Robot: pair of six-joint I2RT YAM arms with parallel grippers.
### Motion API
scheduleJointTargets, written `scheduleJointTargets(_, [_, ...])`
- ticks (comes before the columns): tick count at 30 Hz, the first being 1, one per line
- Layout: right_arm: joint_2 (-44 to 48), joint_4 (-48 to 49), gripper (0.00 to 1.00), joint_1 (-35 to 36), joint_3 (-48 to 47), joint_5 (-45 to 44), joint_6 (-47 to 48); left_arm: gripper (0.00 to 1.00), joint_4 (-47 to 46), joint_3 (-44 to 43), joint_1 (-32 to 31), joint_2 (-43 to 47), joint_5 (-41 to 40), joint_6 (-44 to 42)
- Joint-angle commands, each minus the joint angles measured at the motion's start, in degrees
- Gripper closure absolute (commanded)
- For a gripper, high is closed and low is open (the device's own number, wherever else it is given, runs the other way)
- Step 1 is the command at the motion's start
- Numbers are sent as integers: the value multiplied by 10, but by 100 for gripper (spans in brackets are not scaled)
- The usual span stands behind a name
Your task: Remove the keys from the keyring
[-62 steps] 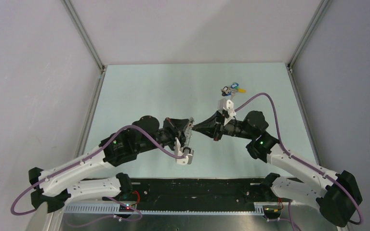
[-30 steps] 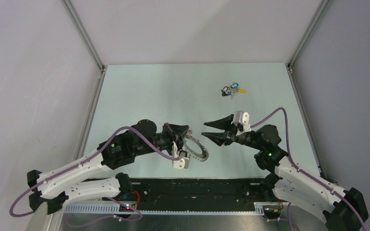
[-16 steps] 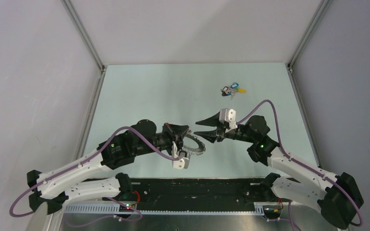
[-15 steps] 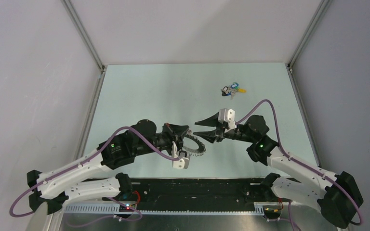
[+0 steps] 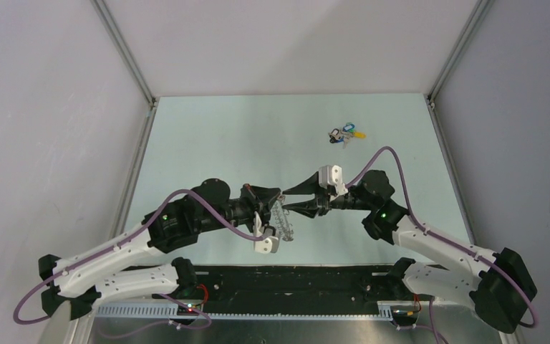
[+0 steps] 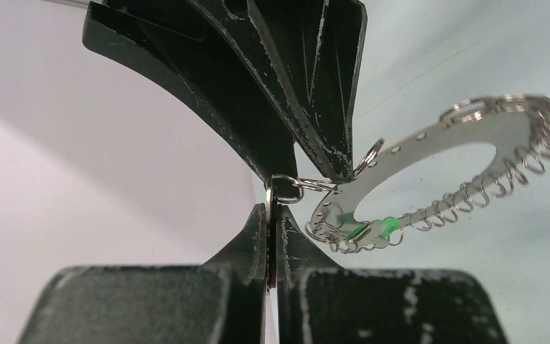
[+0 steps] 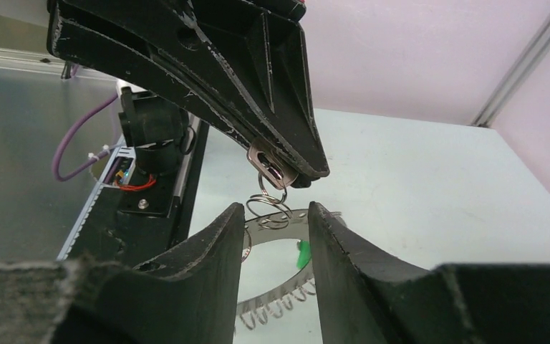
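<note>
Left wrist view showed the left gripper (image 6: 272,215) clamped shut on a small metal tab (image 6: 271,195). From that tab a wire loop (image 6: 308,185) led to the keyring (image 6: 473,132), which hung tilted in the air above the table (image 5: 222,143). A green patch (image 6: 372,229) sat at the ring's lower rim. The right gripper (image 7: 276,208) faced it nose to nose, jaws apart, its fingers (image 7: 336,244) on either side of the loop just under the tab. Another bunch of keys (image 5: 345,135) lay well apart, farther back.
</note>
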State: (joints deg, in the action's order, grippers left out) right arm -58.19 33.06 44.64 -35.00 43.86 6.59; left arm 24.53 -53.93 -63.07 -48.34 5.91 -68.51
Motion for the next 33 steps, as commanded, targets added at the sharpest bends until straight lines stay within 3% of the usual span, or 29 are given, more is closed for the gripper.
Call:
scheduleJointTargets(1, [-8,40,58,6,-26,25,-17,100,-31,-11,2,15,19,-4])
scheduleJointTargets(3, [-13,44,62,6,-30,32,-20,100,-31,-11,2,15,20,-4])
scheduleJointTargets(10, [-10,31,100,7,-35,30,-27,100,-32,-7,2,24,-1,-9])
scheduleJointTargets(19, [62,-79,100,-24,-35,-16,-19,100,-60,15,10,37,-19,-2])
scheduleJointTargets(27, [79,33,100,-48,-30,-98,-206,100,-66,31,9,7,6,10])
scheduleJointTargets(30, [88,43,100,-36,-30,-107,-200,100,-71,19,9,-16,0,58])
scheduleJointTargets(33, [138,-50,100,-38,-31,-171,-153,100,-84,-12,17,-52,0,137])
